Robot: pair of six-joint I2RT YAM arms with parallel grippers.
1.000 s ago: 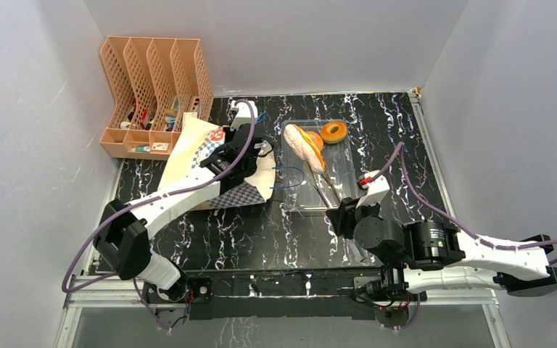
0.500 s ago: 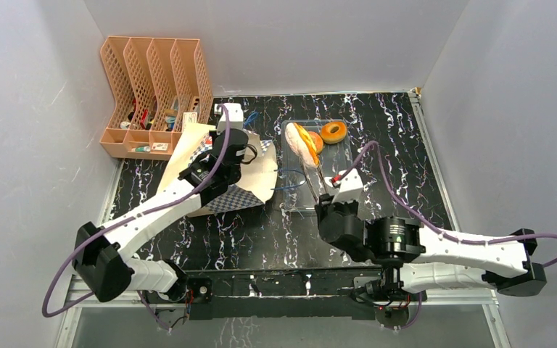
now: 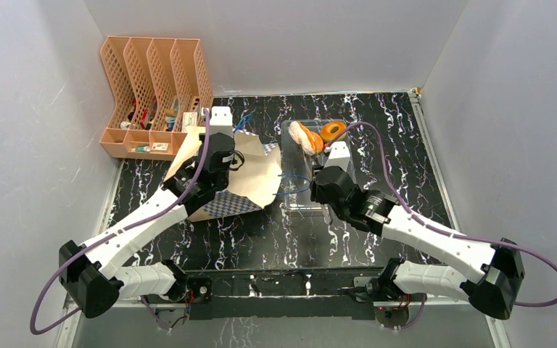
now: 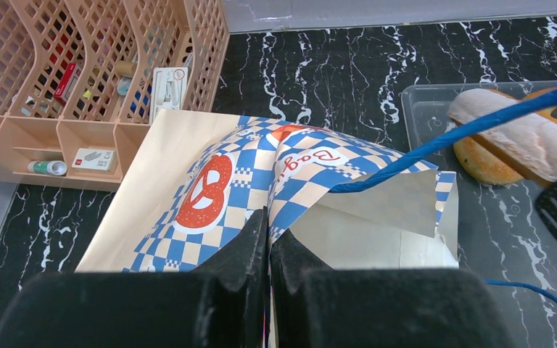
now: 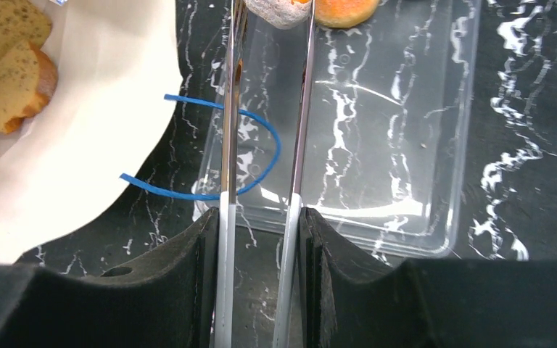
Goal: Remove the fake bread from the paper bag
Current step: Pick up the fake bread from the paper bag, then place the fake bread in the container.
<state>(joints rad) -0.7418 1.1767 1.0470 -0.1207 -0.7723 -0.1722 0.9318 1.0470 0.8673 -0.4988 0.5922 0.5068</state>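
**Left arm.** The left gripper is closed on the upper edge of the paper bag, with the paper pinched between its fingers. This grip raises the upper wall, so the mouth opens toward the clear tray. The bag lies on its side on the worktop, near the mesh organizer. One blue cord handle loops across the tray's near corner.

**Right arm.** The right gripper is clamped on the thin metal tongs, one arm against each finger. The tong arms stand apart, and their tips hold the end of the long loaf. The tongs probably serve as a reach extension, so that bread can be drawn out without the gripper entering the bag.

**Location of the fake bread.**
- The loaf is held over the far end of the tray, where a glazed ring lies. A second orange piece is partly hidden beneath the loaf.
- Brown toast-like pieces lie on the pale inner lining, inside the bag's mouth.

**Assessment.** The task appears partly complete. The next move calls for lowering the loaf into the tray and opening the tongs to release it. The cord handle lies under the tongs and may snag.
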